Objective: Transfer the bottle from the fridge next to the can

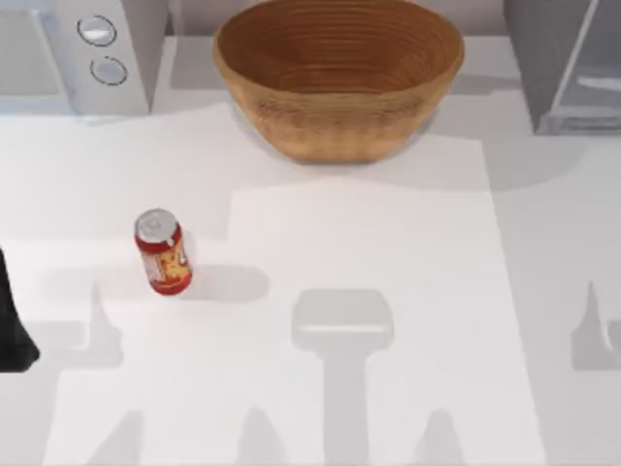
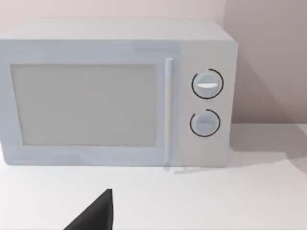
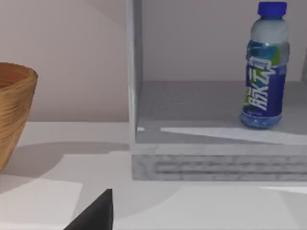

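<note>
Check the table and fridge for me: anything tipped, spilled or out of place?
Nothing stands out. The bottle stands upright inside the fridge, the can is upright on the table, and the basket and microwave look undisturbed.

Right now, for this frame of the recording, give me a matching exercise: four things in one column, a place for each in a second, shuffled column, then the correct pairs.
Things:
1. short red drink can
2. clear plastic bottle with blue cap
3. woven brown basket
4. white box with two round knobs

Places:
A. back middle of the table
B. upright on the grey fridge's shelf
C. back left corner of the table
D. standing on the open table, left of centre

Pairs: 1-D, 2-B, 3-A, 4-C
</note>
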